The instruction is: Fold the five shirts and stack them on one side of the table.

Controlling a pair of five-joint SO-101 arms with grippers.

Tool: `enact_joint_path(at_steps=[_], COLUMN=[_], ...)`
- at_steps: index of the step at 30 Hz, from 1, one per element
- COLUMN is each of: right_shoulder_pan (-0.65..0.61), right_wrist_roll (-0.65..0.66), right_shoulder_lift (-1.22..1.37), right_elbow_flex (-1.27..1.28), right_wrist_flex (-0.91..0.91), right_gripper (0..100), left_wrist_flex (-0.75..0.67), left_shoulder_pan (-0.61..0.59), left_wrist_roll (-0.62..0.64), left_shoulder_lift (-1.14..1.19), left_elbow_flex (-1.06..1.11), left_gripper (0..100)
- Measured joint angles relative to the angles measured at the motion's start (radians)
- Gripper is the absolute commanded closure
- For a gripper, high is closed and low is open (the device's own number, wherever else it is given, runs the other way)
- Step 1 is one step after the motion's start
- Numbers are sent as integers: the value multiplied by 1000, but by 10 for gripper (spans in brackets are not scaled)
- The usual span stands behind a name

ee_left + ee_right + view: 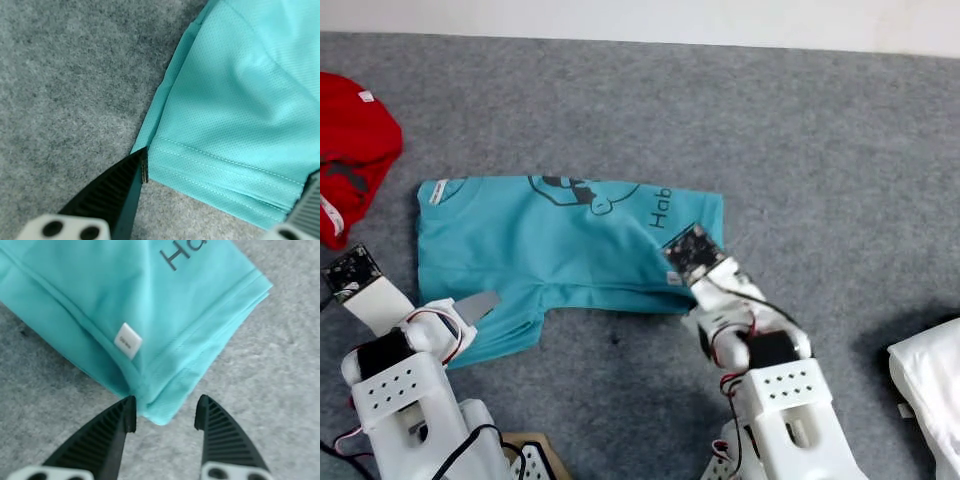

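Item 1. Teal shirt: laid flat at the middle of the table, partly folded into a broad band, with its printed side up and the print along the far edge. A small white label is seen on the near edge, close to the right pincer.

Item 2. Left pincer: jaws spread wide over the near left corner of the teal shirt. The stitched hem is straddled and nothing is gripped.

Item 3. Right pincer: jaws parted over the near right corner, where several layers of cloth meet. The corner lies between the tips and nothing is gripped.

Item 4. Red shirt: crumpled at the left edge of the table, close beside the teal one and judged unfolded.

Item 5. White garment: lying at the right edge of the table. Its fold cannot be made out.

Step in hand, as judged: the next fold of the teal shirt, with both near corners lined up for grasping.

Next move, as judged: both pincers to be lowered and closed on all layers at once, then raised together so the near edge can be carried over to the far edge without the cloth being dragged or skewed
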Motion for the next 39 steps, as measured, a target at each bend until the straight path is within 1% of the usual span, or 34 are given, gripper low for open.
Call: enact_joint_path(at_steps=[6,10,15,26,29,32,35,39], right_shoulder_pan=[75,89,89,89,89,89,89,89], right_wrist_roll=[2,6,6,6,6,6,6,6], right_shoulder_lift=[0,0,0,0,0,0,0,0], right_elbow_flex=[-218,-290,-296,-296,-296,-296,-296,-296], right_wrist_flex=[109,166,193,193,193,193,193,193], right_gripper=[796,796,796,797,797,797,797,797], left_wrist_flex=[-2,-83,-117,-118,-118,-118,-117,-58], left_shoulder_pan=[0,-17,-34,-35,-32,5,29,60], left_wrist_roll=[0,0,0,0,0,0,0,0], left_shoulder_lift=[0,0,0,0,0,0,0,0], left_elbow_flex=[20,64,72,86,86,86,84,44], left_gripper=[543,543,543,546,607,663,665,665])
